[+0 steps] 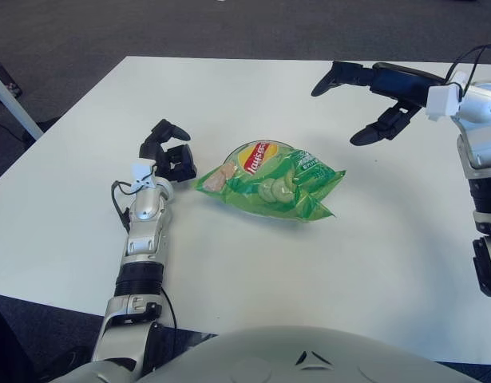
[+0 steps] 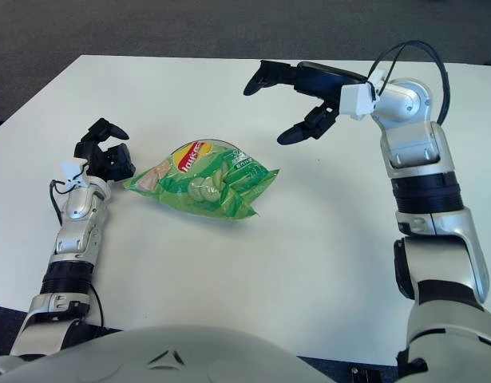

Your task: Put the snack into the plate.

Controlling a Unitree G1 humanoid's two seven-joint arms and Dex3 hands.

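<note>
A green Lay's snack bag (image 1: 271,180) lies on a clear round plate on the white table (image 1: 229,271), near its middle. I can make out the plate's rim behind the bag. My right hand (image 1: 339,113) hovers over the table beyond and to the right of the bag, fingers spread wide, holding nothing. One fingertip (image 2: 285,139) points down toward the bag's far right corner, a short gap away. My left hand (image 1: 172,148) shows just left of the bag (image 2: 201,180), fingers loosely curled around nothing.
The table's far edge meets dark carpet (image 1: 229,28). A white table leg (image 1: 12,100) and a dark object stand at the far left. A black cable (image 2: 425,56) loops over my right wrist.
</note>
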